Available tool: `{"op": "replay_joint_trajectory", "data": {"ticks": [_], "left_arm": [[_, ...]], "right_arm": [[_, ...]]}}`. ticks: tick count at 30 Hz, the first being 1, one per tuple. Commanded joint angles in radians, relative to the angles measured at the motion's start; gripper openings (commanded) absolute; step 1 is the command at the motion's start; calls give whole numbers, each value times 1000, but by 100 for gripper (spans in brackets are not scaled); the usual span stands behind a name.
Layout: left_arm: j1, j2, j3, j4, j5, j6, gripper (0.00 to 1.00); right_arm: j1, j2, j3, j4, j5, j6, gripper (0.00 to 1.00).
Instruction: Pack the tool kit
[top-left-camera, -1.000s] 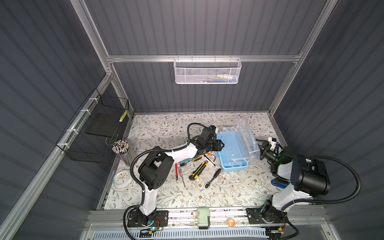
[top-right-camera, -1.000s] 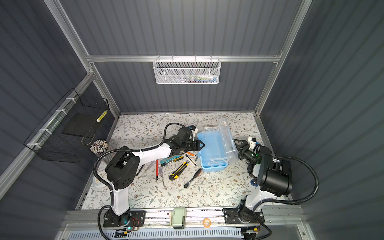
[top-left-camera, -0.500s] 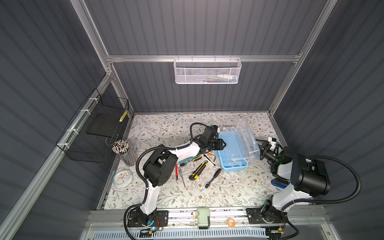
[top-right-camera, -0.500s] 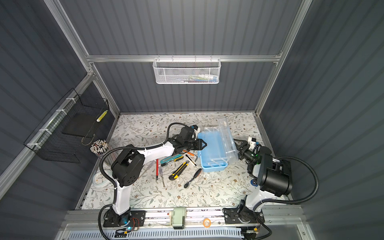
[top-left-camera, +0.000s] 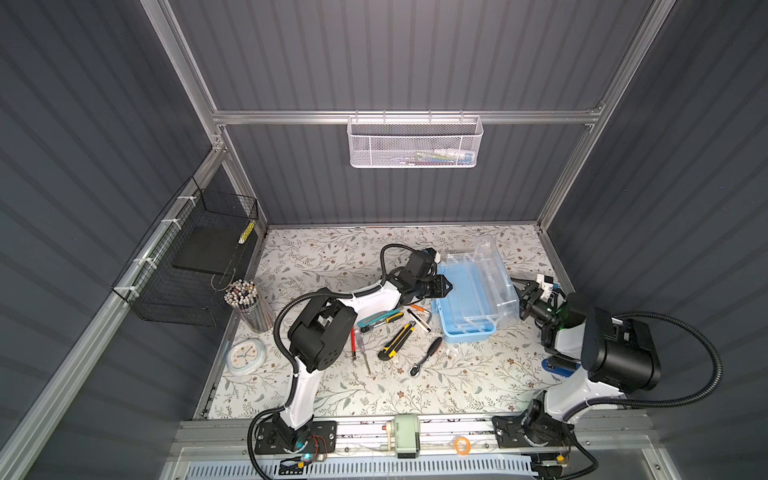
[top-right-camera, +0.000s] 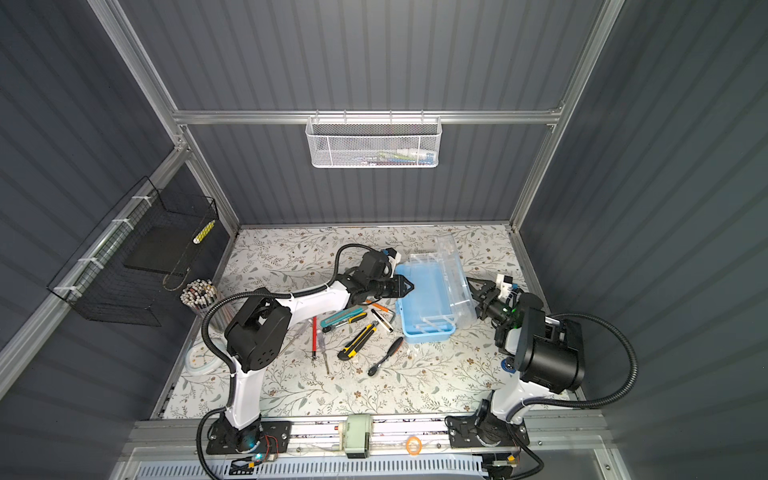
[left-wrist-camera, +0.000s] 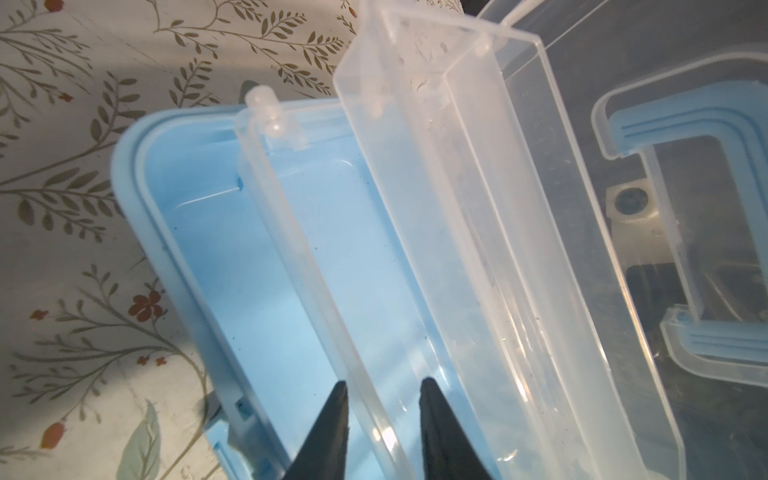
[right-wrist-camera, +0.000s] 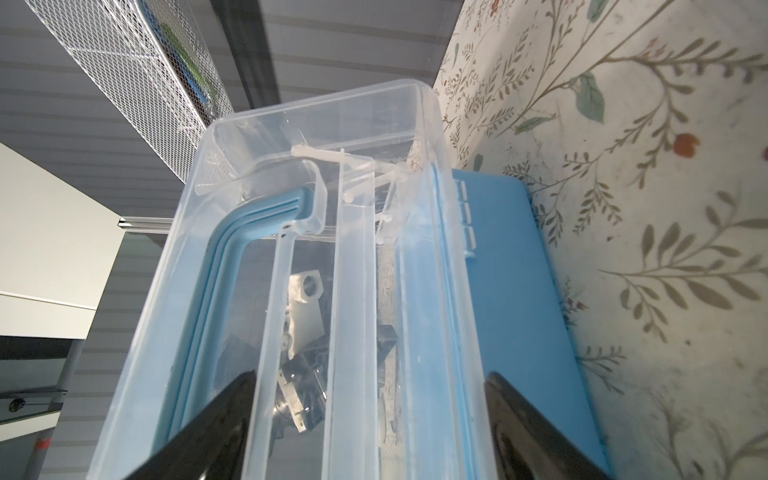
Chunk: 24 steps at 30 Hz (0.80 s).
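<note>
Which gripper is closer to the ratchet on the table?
Left. The left gripper is at the blue box's rim on the ratchet's side; the right gripper is across the box.

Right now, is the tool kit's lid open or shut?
Open. The clear lid stands raised off the light-blue box, whose blue floor shows in the left wrist view.

The left gripper (left-wrist-camera: 384, 388) straddles, tips apart, a narrow clear plastic bar (left-wrist-camera: 299, 249) over the light-blue rectangular plastic box (left-wrist-camera: 166, 232). Adjacent is a clear plastic tray (left-wrist-camera: 436, 232), then a clear lid (left-wrist-camera: 573, 187) with a blue arched handle (left-wrist-camera: 665, 120).
</note>
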Motion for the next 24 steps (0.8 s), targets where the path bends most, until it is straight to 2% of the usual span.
{"op": "replay_joint_trajectory", "data": {"ticks": [1,11,18,24], "left_arm": [[-1,20,30,29,33,-16,30],[-1,28,34,51,41,-29,26],[-1,29,29,73,44,-34,25],[-2,38,32,96,54,-45,25]], "right_arm": [[0,-5,11,49,-14,0,85],[0,-62,26,-68,-5,-58,89],[0,-69,31,-67,-10,-49,91],[0,-59,18,-56,-15,-49,88]]}}
